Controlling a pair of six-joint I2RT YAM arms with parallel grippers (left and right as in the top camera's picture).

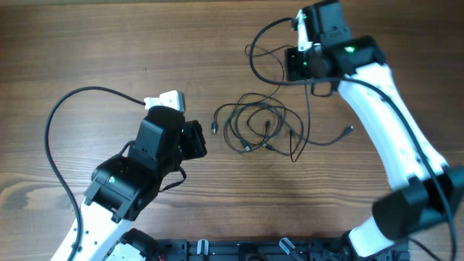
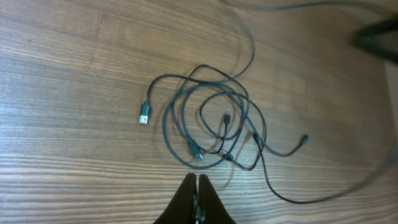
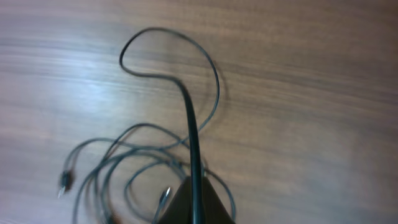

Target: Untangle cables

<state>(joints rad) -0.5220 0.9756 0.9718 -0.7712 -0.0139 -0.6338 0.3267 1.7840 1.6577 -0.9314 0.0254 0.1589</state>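
The right gripper, low centre in its wrist view, pinches one thin black cable that rises up the frame into a loop. The left gripper is pressed together on nothing, just below the heap. The tangled pile of thin black cables lies mid-frame on the brown wooden table, loops crossing throughout. The task looks barely begun, and those crossings are the only obstacle.

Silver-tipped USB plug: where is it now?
In the overhead view, the silver-tipped USB plug lies on the wooden table at the left edge of the tangled black cables, nearest the left gripper.
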